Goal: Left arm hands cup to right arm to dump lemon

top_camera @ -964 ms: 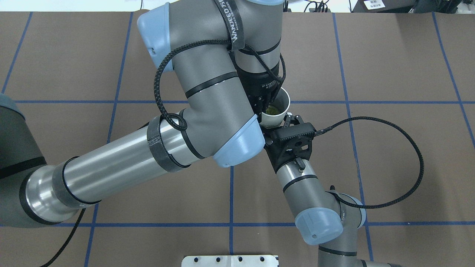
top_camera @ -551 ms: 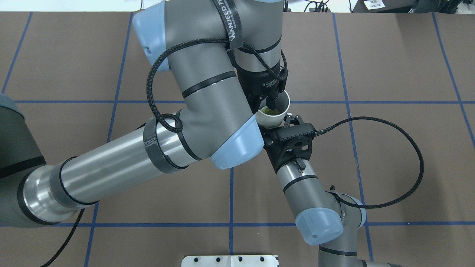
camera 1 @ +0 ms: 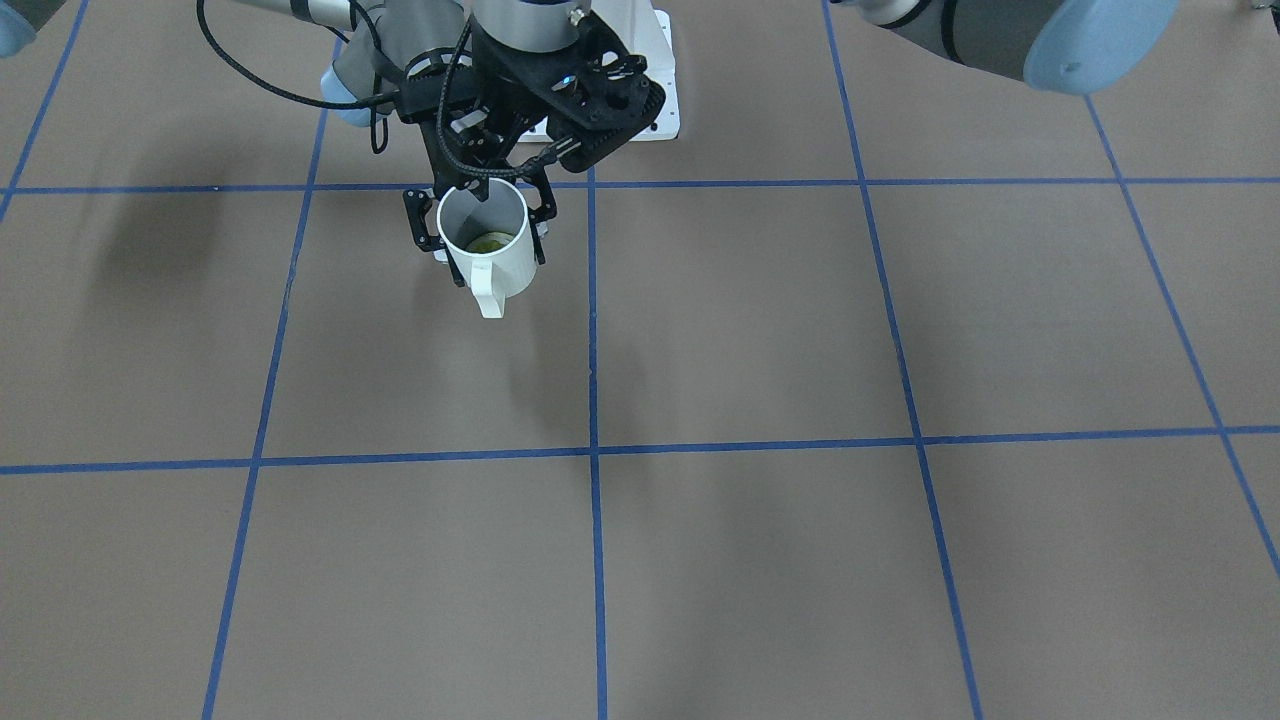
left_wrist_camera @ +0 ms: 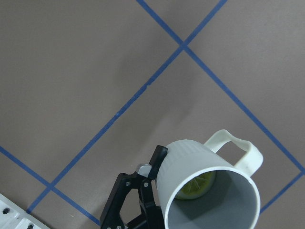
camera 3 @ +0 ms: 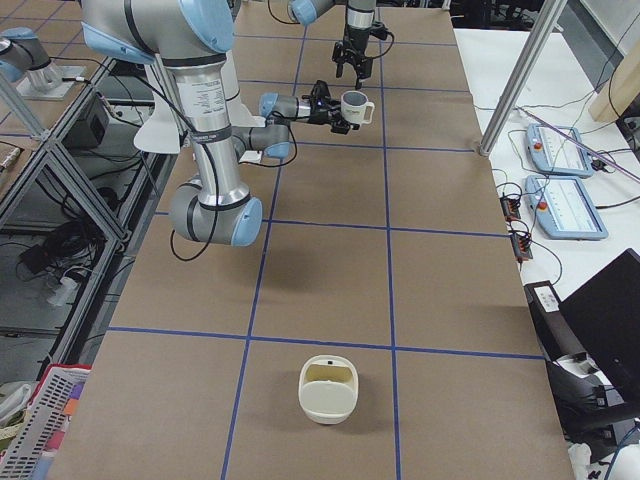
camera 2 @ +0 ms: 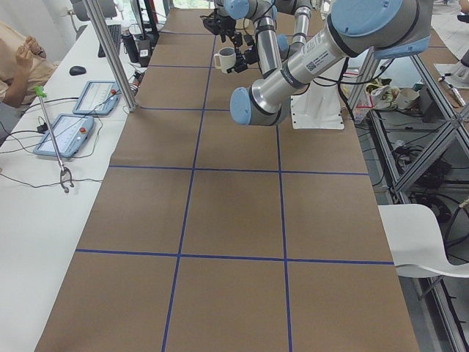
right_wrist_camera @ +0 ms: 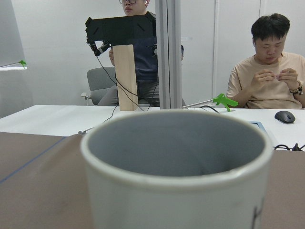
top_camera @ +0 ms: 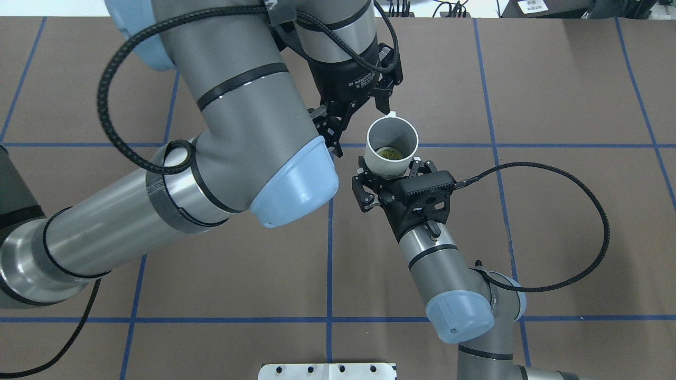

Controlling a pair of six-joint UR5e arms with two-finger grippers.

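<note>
1 lemon (top_camera: 391, 153) lies in the cup (top_camera: 392, 136) the right tool (top_camera: 392, 174) grips.

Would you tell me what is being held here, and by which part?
The right gripper clamps the cup by its side wall, with the handle free. The left gripper holds nothing.

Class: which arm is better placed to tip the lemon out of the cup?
Right. The right tool grips the cup holding the lemon; the left tool is open, clear of it.

right claw (camera 1: 481, 236): clamped on cup (camera 1: 506, 266) | lemon (camera 1: 490, 242): inside cup
</note>
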